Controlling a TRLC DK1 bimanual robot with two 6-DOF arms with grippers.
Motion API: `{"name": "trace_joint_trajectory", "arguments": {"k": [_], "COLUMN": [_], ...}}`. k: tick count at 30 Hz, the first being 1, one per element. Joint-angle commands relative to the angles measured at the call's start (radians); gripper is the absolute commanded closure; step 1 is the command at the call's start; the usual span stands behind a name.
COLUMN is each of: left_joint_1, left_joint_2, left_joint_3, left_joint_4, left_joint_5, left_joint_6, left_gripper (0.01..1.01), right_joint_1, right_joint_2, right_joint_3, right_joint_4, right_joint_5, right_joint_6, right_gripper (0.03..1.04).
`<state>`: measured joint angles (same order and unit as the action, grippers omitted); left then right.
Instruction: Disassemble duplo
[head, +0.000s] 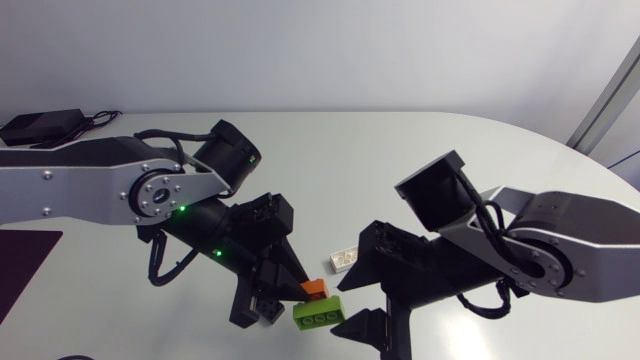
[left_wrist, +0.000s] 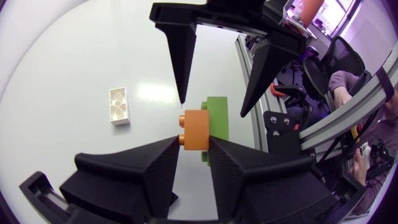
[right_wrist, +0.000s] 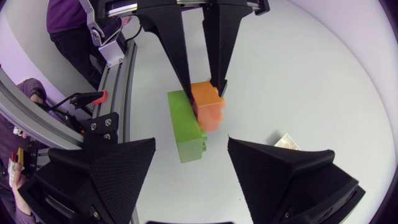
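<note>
Left gripper: our fingers are closed on the orange brick, one on each of two opposite faces. The arm reaches in from ten o'clock in the head view.
Orange brick: it sits against the long flank of the green brick, on the twelve o'clock side. We cannot tell how firmly the two are joined.
Green brick: it lies at six o'clock from the orange one, in the air above the table. Its long axis runs nine to three o'clock in the head view.
Right gripper: our fingers are spread wide and hold nothing. It waits at about three o'clock from the green brick.
Key relation: the green brick's long axis points roughly along the right gripper's line of reach. We judge the fingers would close across its narrow width.
Caution: the orange brick also lies within that wide gap, so we judge the right fingers must take the green brick alone.
Pull line: likely twelve to six o'clock, straight off the flank.
White brick: it lies loose on the table at one o'clock from the orange brick, apart from both grippers.
</note>
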<state>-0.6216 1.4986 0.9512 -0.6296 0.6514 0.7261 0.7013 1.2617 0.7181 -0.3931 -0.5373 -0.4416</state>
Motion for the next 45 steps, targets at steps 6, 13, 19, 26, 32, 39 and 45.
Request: {"name": "trace_joint_trajectory", "arguments": {"k": [6,13,19,26,32,39,45], "left_joint_1": [-0.013,-0.018,-0.036,0.013,0.069,0.089,0.083], "left_joint_2": [0.035,0.038,0.035,0.080,0.152,0.301,0.356], "left_joint_3": [0.043,0.054,0.054,0.072,0.040,0.047,0.034], "left_joint_4": [-0.010,-0.010,-0.010,0.004,0.163,0.278,0.354], "left_joint_5": [0.013,0.014,0.014,-0.010,-0.190,-0.251,-0.299], "left_joint_6": [0.029,0.016,0.003,0.003,-0.022,-0.037,-0.048], "left_gripper": [0.734,0.734,0.734,0.733,0.728,0.720,0.707], "right_joint_1": [0.033,0.078,0.090,0.101,-0.008,-0.089,-0.085], "right_joint_2": [0.018,0.007,-0.019,-0.077,-0.130,-0.093,0.019], "right_joint_3": [0.003,-0.014,-0.026,-0.042,-0.092,-0.147,-0.172], "right_joint_4": [0.003,0.000,-0.001,-0.027,-0.032,0.042,0.171], "right_joint_5": [-0.013,-0.016,-0.006,0.039,0.094,0.128,0.169], "right_joint_6": [0.009,0.020,0.021,0.023,-0.031,-0.052,-0.049], "right_gripper": [0.49,0.83,0.86,0.86,0.85,0.85,0.84]}}
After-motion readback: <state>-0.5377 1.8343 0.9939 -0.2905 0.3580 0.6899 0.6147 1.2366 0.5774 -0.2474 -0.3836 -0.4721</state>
